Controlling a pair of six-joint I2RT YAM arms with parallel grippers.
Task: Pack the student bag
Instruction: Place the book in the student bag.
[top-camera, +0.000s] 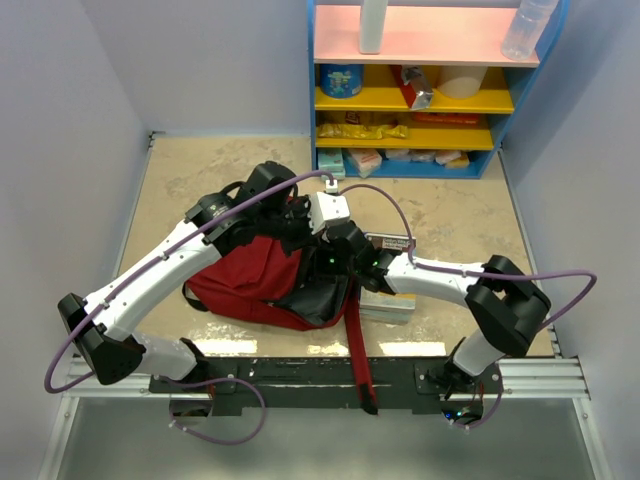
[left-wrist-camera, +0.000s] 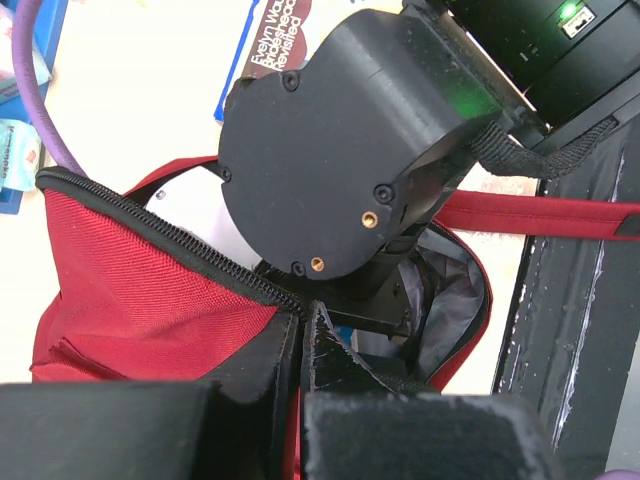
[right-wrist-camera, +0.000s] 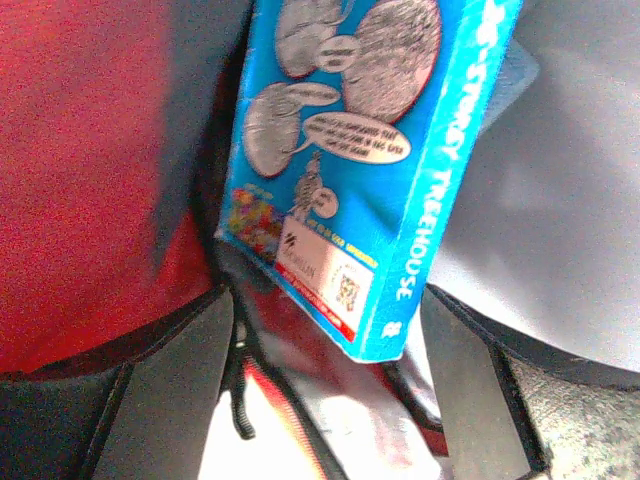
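Note:
The student bag, dark red with a black zipper, lies in the middle of the table with its mouth held open. Its long red strap trails over the near edge. My left gripper is shut on the bag's zipper edge and holds it up. My right gripper is inside the bag mouth, open. A blue paperback book stands tilted against the grey lining, its lower corner between the fingers, touching neither. The right arm's black wrist housing fills the left wrist view.
A stack of books lies on the table just right of the bag, under the right forearm. Another book lies at the far end of the stack. A blue and yellow shelf stands at the back right. A black rail runs along the near edge.

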